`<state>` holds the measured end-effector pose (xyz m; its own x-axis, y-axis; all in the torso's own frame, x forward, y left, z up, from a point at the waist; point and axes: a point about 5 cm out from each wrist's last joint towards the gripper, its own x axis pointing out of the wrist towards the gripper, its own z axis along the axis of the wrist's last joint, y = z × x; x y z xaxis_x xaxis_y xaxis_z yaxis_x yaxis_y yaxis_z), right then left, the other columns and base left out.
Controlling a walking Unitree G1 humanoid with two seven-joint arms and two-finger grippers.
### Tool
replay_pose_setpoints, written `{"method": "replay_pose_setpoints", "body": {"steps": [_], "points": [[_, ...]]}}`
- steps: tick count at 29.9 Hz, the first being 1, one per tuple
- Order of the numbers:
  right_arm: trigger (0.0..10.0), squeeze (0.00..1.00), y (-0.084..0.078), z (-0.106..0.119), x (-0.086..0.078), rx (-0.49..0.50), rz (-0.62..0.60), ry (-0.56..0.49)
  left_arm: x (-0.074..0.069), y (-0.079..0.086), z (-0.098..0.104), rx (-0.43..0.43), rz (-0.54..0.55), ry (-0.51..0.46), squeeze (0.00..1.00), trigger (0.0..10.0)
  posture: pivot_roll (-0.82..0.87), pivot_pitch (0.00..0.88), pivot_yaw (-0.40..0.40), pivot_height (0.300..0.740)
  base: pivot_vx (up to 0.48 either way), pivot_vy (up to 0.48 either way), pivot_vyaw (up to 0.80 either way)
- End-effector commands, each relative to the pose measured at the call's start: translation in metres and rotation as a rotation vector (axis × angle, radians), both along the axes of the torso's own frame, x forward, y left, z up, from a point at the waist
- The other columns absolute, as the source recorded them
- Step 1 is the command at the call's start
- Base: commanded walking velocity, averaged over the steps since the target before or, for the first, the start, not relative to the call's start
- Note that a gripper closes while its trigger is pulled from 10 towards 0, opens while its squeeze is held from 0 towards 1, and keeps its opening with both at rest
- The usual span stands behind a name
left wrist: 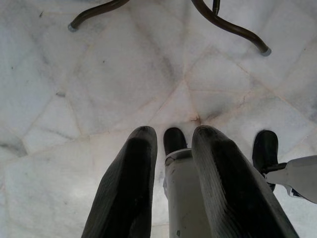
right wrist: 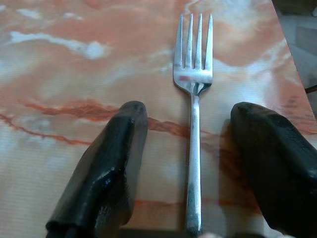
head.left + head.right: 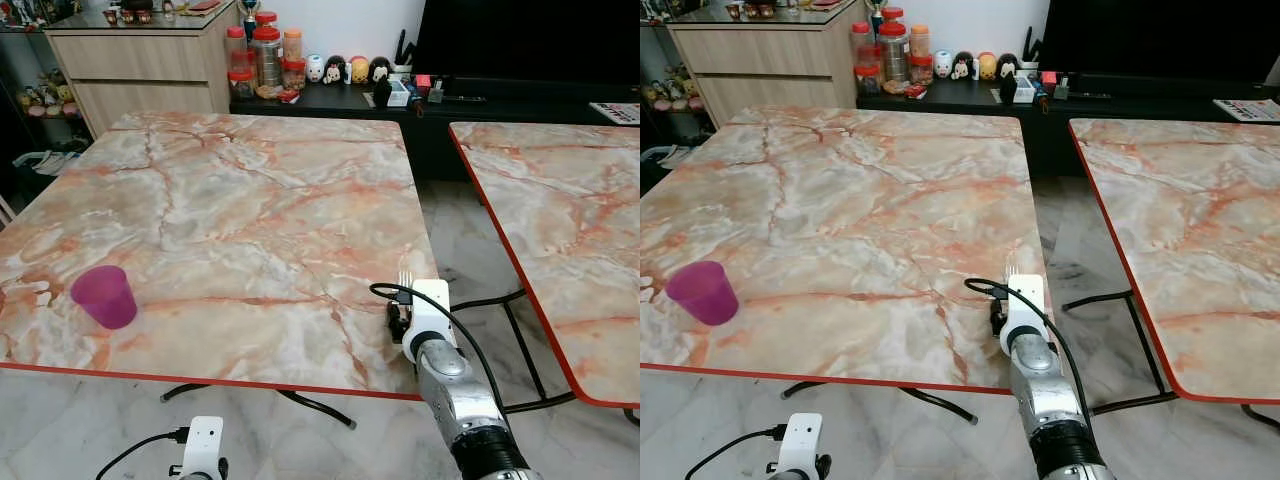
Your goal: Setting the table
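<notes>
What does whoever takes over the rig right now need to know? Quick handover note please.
Right gripper: open, low over the near right part of the marble table, fingers either side of the fork, not touching it.
Left gripper: hangs idle below the table edge, above the floor, holding nothing.
Fork lies flat on the table, tines pointing away from the robot. Purple cup stands upright near the front left edge.
Done: fork and cup are on the table.
Left: lift the right gripper clear; any other pieces remain.

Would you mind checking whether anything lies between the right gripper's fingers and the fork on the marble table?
Nothing visible does. The fork lies flat on the table, and the right gripper straddles its handle with open fingers, only bare marble between them.
</notes>
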<state>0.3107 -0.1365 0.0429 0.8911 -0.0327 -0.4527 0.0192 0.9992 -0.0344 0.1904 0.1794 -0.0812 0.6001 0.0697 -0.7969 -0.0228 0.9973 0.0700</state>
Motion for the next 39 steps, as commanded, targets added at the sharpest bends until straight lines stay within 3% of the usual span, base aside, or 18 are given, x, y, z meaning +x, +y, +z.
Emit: {"method": "replay_pose_setpoints", "body": {"steps": [1,32,39], "points": [[0.0,0.00,-0.0019,-0.0103,-0.0061,-0.012,-0.002,0.064,-0.0048,0.0014,-0.0025,-0.006,0.008,0.022,0.00,10.0,-0.05,0.000,-0.034,0.725,0.000,0.000,0.00],[0.0,0.00,0.0002,-0.0102,-0.0034,-0.010,0.005,0.058,-0.0033,0.0016,-0.0018,-0.007,-0.038,0.028,0.00,10.0,-0.06,0.000,-0.012,0.725,0.000,0.000,0.00],[0.0,0.00,0.0031,-0.0043,0.0016,0.011,0.007,0.015,0.0039,0.0016,0.0017,-0.004,-0.042,0.012,0.00,10.0,-0.06,0.000,-0.011,0.725,0.000,0.000,0.00]]}}
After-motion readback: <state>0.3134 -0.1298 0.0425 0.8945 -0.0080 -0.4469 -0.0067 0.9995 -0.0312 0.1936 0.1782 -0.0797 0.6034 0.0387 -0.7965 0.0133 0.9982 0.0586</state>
